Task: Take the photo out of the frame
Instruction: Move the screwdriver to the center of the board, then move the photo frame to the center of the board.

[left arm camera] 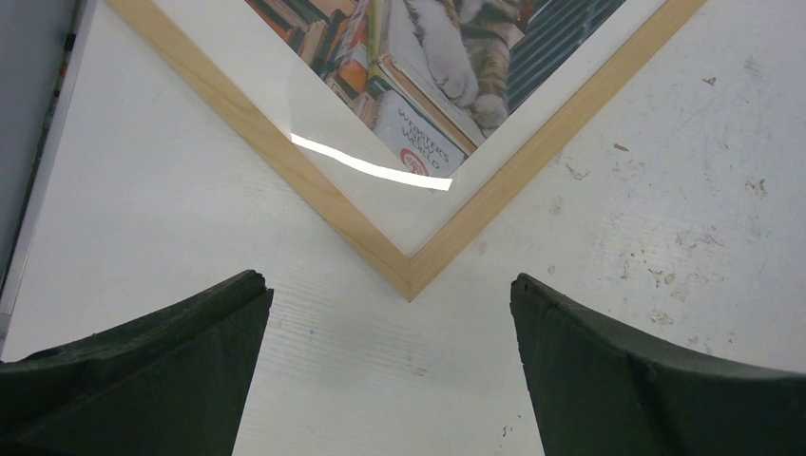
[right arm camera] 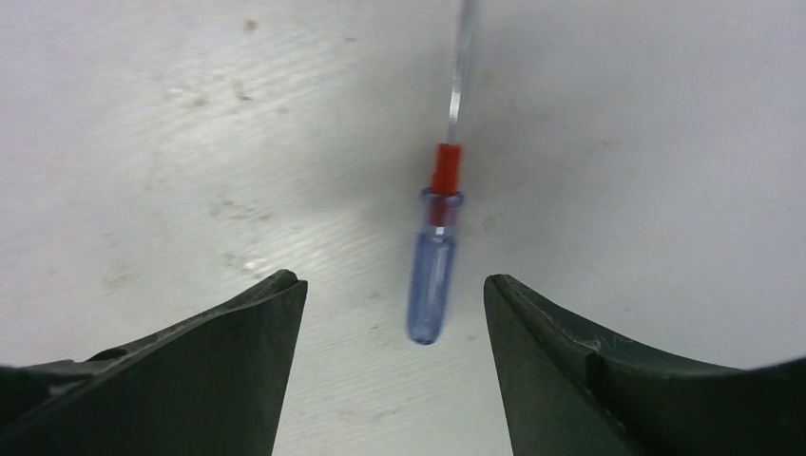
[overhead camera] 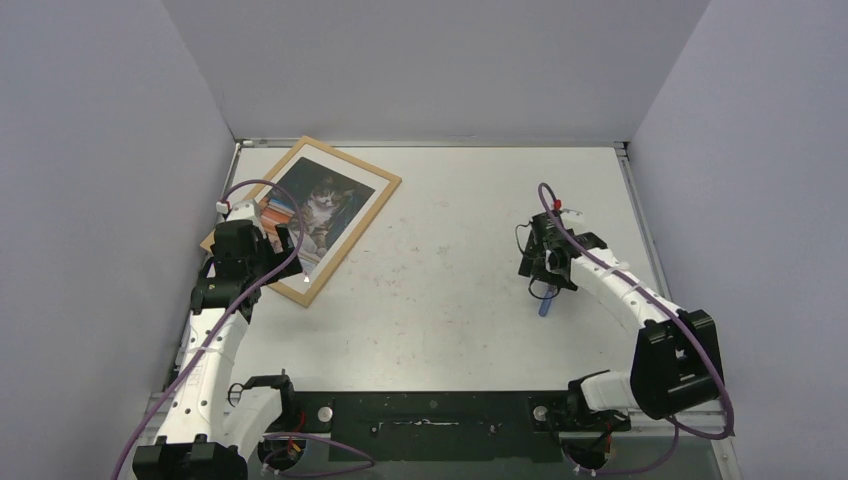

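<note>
The frame (overhead camera: 352, 158), thin light wood, lies flat and askew at the table's far left. The photo (overhead camera: 320, 205) of a cat on books sits inside it. My left gripper (overhead camera: 283, 243) hovers over the frame's near corner. In the left wrist view that corner of the frame (left arm camera: 475, 214) points between the wide-open fingers of the left gripper (left arm camera: 388, 278), which touch nothing, and the photo (left arm camera: 428, 85) shows a glare streak. My right gripper (right arm camera: 392, 277) is open over the right side of the table, holding nothing.
A screwdriver (right arm camera: 432, 275) with a clear blue handle and red collar lies on the table just ahead of the right fingers, touching neither; it is under the right gripper (overhead camera: 548, 280) as the screwdriver (overhead camera: 545, 303). Grey walls enclose the table (overhead camera: 450, 260).
</note>
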You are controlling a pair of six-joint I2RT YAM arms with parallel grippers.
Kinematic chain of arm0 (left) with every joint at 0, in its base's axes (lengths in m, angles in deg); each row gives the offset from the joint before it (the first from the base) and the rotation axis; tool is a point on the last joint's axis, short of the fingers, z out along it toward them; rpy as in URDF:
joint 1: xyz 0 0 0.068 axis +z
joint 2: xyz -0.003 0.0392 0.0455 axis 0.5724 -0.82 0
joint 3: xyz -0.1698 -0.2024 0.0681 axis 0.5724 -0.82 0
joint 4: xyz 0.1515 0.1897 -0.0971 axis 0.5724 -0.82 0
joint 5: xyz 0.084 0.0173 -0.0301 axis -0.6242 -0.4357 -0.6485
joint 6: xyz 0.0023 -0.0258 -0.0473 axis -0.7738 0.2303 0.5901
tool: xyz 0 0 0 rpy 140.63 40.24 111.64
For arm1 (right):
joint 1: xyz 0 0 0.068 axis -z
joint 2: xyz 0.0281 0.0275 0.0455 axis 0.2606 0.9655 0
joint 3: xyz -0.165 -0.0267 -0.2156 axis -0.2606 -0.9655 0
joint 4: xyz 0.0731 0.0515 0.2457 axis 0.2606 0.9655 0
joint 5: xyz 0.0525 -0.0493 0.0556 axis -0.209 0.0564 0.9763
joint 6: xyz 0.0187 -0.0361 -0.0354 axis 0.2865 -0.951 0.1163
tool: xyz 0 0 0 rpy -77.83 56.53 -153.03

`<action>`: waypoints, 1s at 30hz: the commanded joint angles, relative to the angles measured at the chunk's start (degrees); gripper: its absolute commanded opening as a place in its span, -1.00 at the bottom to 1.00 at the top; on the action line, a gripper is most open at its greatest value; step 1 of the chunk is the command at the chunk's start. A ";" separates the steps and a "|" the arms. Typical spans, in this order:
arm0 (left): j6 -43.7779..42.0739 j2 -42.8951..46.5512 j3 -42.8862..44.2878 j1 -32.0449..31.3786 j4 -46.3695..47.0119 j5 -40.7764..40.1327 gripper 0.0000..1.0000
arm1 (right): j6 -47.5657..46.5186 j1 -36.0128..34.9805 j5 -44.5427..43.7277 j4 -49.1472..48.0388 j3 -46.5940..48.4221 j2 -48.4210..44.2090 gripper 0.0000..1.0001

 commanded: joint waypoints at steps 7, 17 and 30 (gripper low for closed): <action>0.72 0.60 0.74 0.81 2.54 0.17 0.94 | 16.28 -27.74 -7.41 -12.13 14.55 9.88 0.46; 1.39 2.47 1.15 1.23 1.60 -3.57 0.94 | 23.73 -41.87 -10.73 -20.77 42.53 40.16 0.51; 2.22 4.53 1.42 1.54 1.29 -6.95 0.94 | 19.33 -42.83 -7.48 -11.22 67.96 59.01 0.51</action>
